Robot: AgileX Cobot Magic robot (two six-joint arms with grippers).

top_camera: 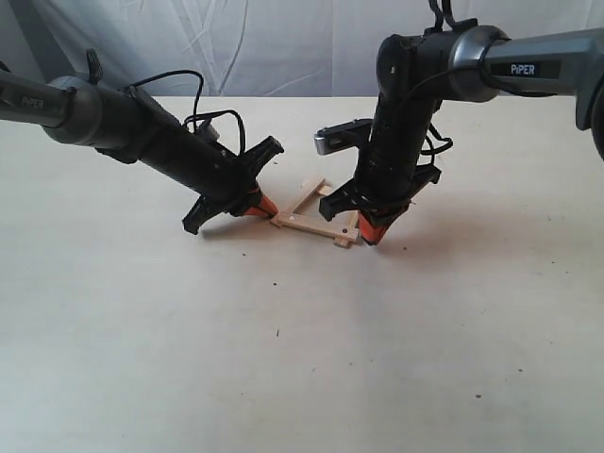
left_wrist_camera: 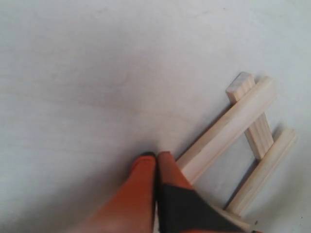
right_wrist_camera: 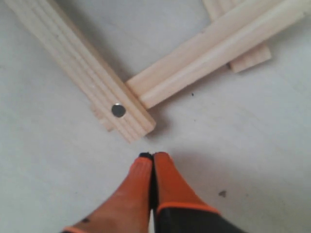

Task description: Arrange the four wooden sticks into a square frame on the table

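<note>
The four wooden sticks lie joined as a small square frame (top_camera: 316, 213) in the middle of the table (top_camera: 302, 359), overlapping at the corners. My left gripper (top_camera: 265, 209) is shut with nothing in it, its orange tips (left_wrist_camera: 156, 156) on the table right beside the end of one stick (left_wrist_camera: 228, 128). My right gripper (top_camera: 366, 234) is also shut and empty, its tips (right_wrist_camera: 153, 156) just short of the frame's corner, where a stick with a dark hole (right_wrist_camera: 118, 110) crosses another stick (right_wrist_camera: 214, 53).
The pale tabletop carries scattered tiny dark specks (top_camera: 277, 332). A white draped backdrop (top_camera: 283, 47) hangs behind the table's far edge. Both black arms lean in over the frame from either side.
</note>
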